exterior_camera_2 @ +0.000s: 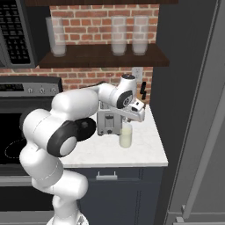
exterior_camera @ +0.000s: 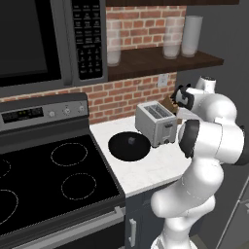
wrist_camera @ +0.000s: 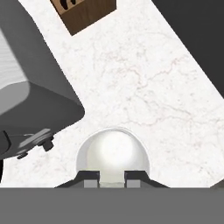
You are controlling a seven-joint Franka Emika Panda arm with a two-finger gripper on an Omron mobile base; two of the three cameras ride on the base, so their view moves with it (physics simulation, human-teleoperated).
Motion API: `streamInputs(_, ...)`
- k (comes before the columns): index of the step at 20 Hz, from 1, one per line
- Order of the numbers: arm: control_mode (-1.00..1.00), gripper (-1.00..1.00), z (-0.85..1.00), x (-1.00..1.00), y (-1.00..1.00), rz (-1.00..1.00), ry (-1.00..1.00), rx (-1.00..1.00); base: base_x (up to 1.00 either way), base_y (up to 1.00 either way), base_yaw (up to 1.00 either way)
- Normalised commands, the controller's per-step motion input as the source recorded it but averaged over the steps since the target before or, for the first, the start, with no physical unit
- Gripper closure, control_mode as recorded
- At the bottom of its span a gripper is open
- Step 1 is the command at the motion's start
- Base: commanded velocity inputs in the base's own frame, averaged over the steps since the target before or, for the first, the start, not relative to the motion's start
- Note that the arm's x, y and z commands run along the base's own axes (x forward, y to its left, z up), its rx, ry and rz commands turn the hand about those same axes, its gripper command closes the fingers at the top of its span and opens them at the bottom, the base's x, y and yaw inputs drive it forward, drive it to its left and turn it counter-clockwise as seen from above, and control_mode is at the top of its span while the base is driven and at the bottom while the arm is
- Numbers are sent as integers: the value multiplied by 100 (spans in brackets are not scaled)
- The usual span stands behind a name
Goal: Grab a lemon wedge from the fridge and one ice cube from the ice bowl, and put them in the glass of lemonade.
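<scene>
Gripper (wrist_camera: 112,180) is seen nearest, directly over the glass of lemonade (wrist_camera: 113,152), fingertips (wrist_camera: 90,178) just above the rim. Jaws are set narrow with a small gap; a pale, clear ice cube can be made out between them.

Risks, judged:
- A release off-centre could bounce the ice cube off the rim onto the counter (wrist_camera: 153,96).
- The wrist sits close above the glass (exterior_camera_2: 126,135); a sideways move before lifting could tip it, and the toaster (exterior_camera_2: 109,122) is just beside it.

Hard to make out:
- Lemonade surface is glare-white; contents cannot be checked.
- Ice bowl (exterior_camera: 128,145) shows one small speck, too small to identify.
- Fridge (exterior_camera_2: 193,110) is cut off at the frame edge, interior hidden.
- Knife block (wrist_camera: 85,13) is cropped.
</scene>
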Motion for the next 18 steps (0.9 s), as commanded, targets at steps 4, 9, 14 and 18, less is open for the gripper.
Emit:
streamInputs(4, -100, 100, 0, -14, -1, 0, -2, 0, 0, 0, 0)
streamInputs(9, -100, 100, 0, -2, 0, 0, -1, 0, 0, 0, 0)
streamInputs(14, -100, 100, -2, 9, 0, 0, 0, 0, 0, 0, 0)
streamInputs(18, -100, 100, -4, 2, 0, 0, 0, 0, 0, 0, 0)
